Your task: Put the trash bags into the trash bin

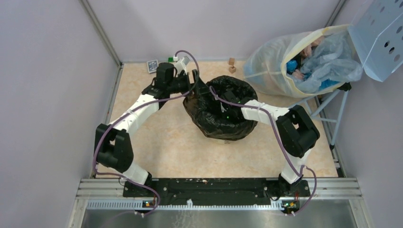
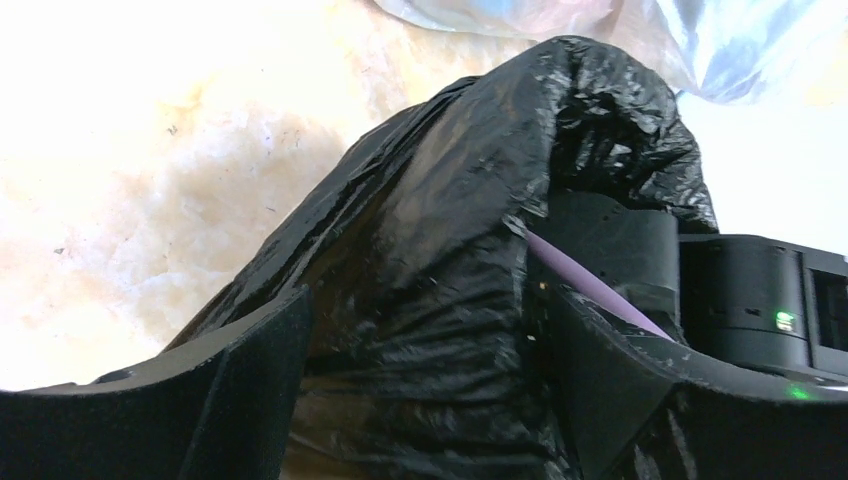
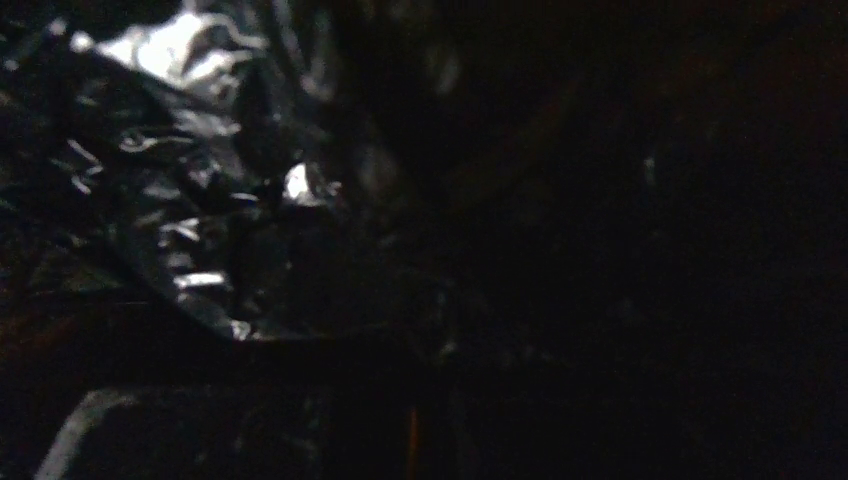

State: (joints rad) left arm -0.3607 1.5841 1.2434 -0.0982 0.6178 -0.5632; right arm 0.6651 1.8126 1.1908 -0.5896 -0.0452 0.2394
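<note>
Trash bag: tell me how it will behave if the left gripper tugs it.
Likely floppy: the trash bag is wrinkled thin film, sagging in folds inside the left gripper. Probably light; a tug should bunch it, not drag it whole. Its glossy surface may slip from a loose pinch.

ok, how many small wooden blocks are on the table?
2. One block at the back wall, a second block just in front of it, both left of the big clear sack. Others may be hidden behind the sack or the black bag.
</note>
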